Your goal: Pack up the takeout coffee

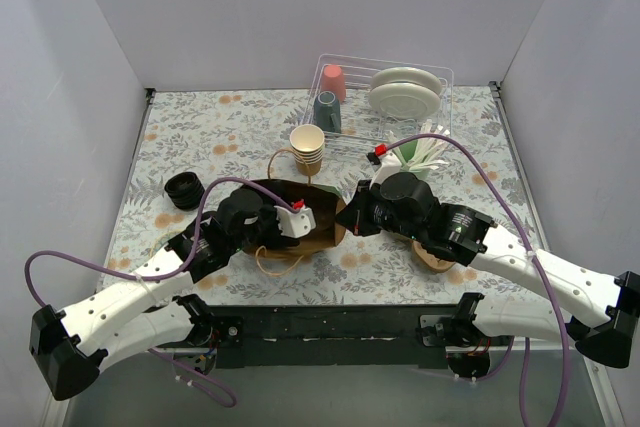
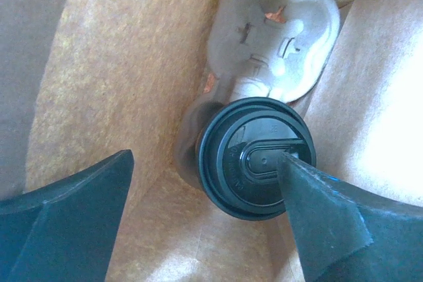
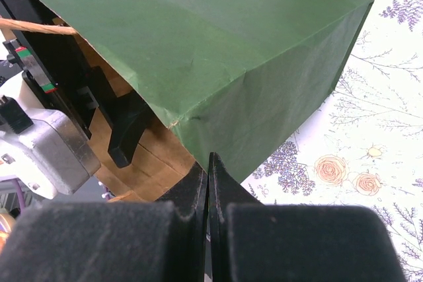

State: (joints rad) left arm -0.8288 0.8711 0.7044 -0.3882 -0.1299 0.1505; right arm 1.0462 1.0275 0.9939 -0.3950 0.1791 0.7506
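The takeout coffee (image 2: 254, 160) shows mostly its round black lid, deep inside the paper bag (image 2: 119, 64), beside a grey moulded cup carrier (image 2: 277, 37). My left gripper (image 2: 205, 156) is reached into the bag and open; its right fingertip overlaps the lid and its left finger stands well clear. The bag (image 3: 218, 51) is green outside and brown inside. My right gripper (image 3: 209, 158) is shut on the bag's rim at its mouth. From above, the bag (image 1: 325, 235) lies between both arms, with the left gripper (image 1: 290, 212) inside it and the right gripper (image 1: 350, 215) at its edge.
A stack of lidless paper cups (image 1: 307, 147) stands behind the bag. A stack of black cup lids (image 1: 183, 189) lies at the left. A clear dish rack (image 1: 440, 82) at the back holds plates, a pink cup (image 1: 333, 82) and a teal cup (image 1: 327, 112).
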